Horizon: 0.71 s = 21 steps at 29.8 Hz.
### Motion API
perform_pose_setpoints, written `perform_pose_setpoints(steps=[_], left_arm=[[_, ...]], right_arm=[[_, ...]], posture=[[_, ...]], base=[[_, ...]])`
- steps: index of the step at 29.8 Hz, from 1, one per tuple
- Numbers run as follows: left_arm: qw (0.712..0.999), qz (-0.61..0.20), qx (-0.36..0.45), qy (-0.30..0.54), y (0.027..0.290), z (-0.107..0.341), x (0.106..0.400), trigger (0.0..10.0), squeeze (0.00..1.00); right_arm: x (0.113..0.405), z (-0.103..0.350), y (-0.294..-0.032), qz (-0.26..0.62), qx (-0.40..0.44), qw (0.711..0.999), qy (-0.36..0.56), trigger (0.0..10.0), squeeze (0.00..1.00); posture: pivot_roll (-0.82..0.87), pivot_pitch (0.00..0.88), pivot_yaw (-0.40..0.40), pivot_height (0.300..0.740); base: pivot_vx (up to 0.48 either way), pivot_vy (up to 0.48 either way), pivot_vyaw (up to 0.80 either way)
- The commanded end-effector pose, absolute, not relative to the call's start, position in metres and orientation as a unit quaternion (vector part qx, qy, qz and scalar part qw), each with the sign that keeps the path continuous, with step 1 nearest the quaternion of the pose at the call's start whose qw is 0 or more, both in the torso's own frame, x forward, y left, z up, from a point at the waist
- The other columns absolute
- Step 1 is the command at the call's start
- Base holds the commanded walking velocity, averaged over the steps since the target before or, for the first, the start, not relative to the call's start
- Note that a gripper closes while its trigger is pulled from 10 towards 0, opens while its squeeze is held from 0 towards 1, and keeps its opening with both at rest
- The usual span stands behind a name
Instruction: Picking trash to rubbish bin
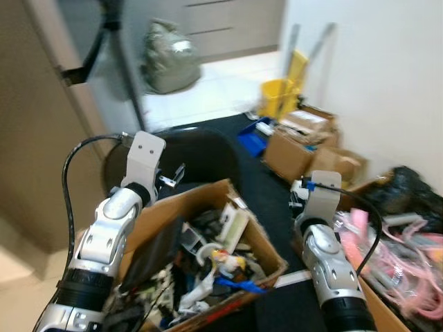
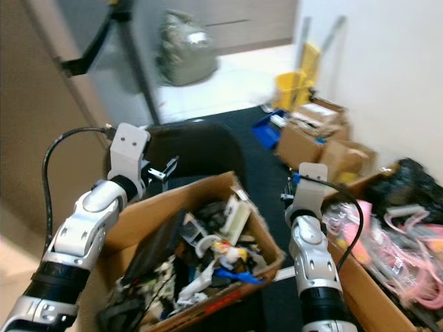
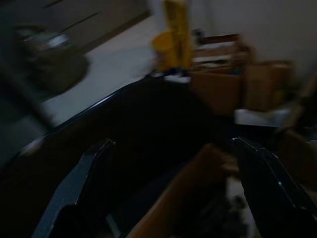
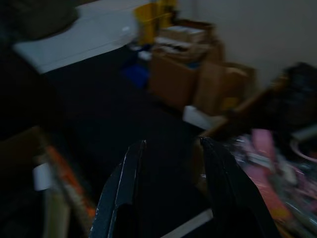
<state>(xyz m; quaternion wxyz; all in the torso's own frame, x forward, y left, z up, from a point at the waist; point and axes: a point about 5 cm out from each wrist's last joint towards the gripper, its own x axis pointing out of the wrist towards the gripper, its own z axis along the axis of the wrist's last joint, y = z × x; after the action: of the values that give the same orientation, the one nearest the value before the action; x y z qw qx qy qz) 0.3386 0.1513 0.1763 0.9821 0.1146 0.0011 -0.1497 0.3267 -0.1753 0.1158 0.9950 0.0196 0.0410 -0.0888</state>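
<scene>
One open cardboard box [image 1: 208, 197] of mixed trash sits directly below the head camera, between the two arms. One black rubbish bin [image 1: 208, 155] stands just behind the box's far edge, on the dark floor mat [image 1: 270, 183].

Left gripper [image 3: 173, 183]: raised over the box's far-left corner, facing the bin; fingers spread wide apart, holding nothing.

Right gripper [image 4: 171, 173]: raised over the mat beside the box's right side; fingers parted by a narrow gap, holding nothing.

To the right, one second box [image 1: 401, 242] holds pink items. Against the wall [image 1: 387, 83] stands a cluster of three smaller cardboard boxes [image 1: 304, 145]. One yellow mop bucket [image 1: 280, 93] and one grey-green sack [image 1: 169, 55] sit farther back on the pale floor.
</scene>
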Motion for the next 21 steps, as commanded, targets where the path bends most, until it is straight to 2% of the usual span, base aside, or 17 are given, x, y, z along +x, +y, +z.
perform_pose_setpoints(steps=[1, 21], left_arm=[[0.982, -0.145, 0.124, 0.014, 0.1511, 0.1675, 0.3384, 10.0, 0.00], [0.981, -0.144, 0.128, 0.015, 0.1472, 0.1614, 0.3379, 10.0, 0.00]], right_arm=[[0.3240, 0.1120, -0.1733, -0.093, 0.027, 0.994, 0.046, 10.0, 0.00], [0.3201, 0.1124, -0.1781, -0.113, 0.026, 0.992, 0.042, 10.0, 0.00]], posture=[[0.01, 0.103, 0.097, 0.740], [0.01, 0.112, 0.097, 0.740]], base=[[0.000, 0.000, -0.80], [0.000, 0.000, -0.80]])
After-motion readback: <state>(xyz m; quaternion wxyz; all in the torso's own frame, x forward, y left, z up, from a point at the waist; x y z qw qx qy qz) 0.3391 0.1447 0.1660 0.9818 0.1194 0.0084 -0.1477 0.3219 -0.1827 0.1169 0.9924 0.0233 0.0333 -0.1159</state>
